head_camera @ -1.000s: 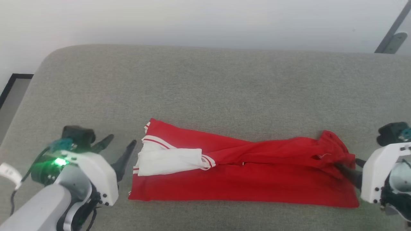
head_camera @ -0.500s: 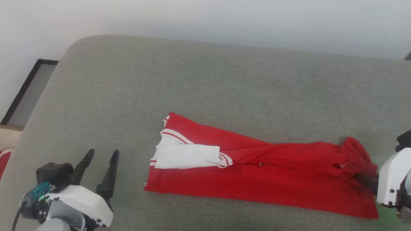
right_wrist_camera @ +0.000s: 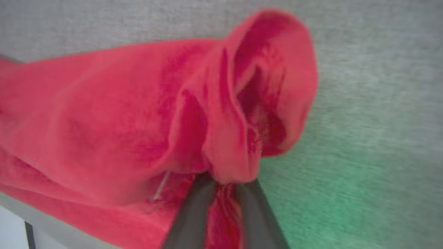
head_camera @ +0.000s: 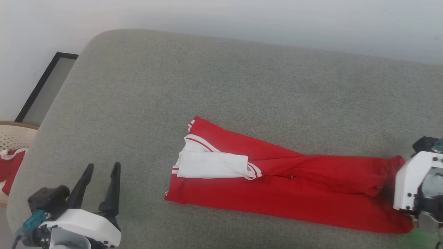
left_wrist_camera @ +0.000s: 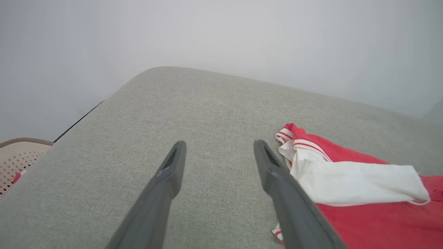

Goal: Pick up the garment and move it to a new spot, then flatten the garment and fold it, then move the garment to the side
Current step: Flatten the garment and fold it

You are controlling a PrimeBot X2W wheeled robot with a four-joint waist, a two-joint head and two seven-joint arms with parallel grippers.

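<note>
The garment (head_camera: 294,193) is a red shirt folded into a long strip across the grey cushion, with a white striped-trim sleeve (head_camera: 211,165) lying on top at its left end. My right gripper (head_camera: 386,188) sits at the strip's right end. In the right wrist view its two dark fingers stand close together with red cloth (right_wrist_camera: 104,121) pinched between them and bunched over the tips (right_wrist_camera: 226,180). My left gripper (head_camera: 102,169) is open at the lower left, clear of the shirt. In the left wrist view its spread fingers (left_wrist_camera: 219,145) hover over bare cushion, the sleeve (left_wrist_camera: 360,183) just to their right.
The grey cushion (head_camera: 207,86) has a rounded far-left corner and a pale wall behind it. Beyond its left edge stands a beige perforated basket (head_camera: 14,138) holding red and white cloth. A black-framed panel (head_camera: 45,90) lies on the floor by the wall.
The head camera has swung, shifting the whole picture. My right fingers have closed on the shirt's right end, and the bunched cloth there looks drawn flatter. My left gripper has drawn back, still open.
</note>
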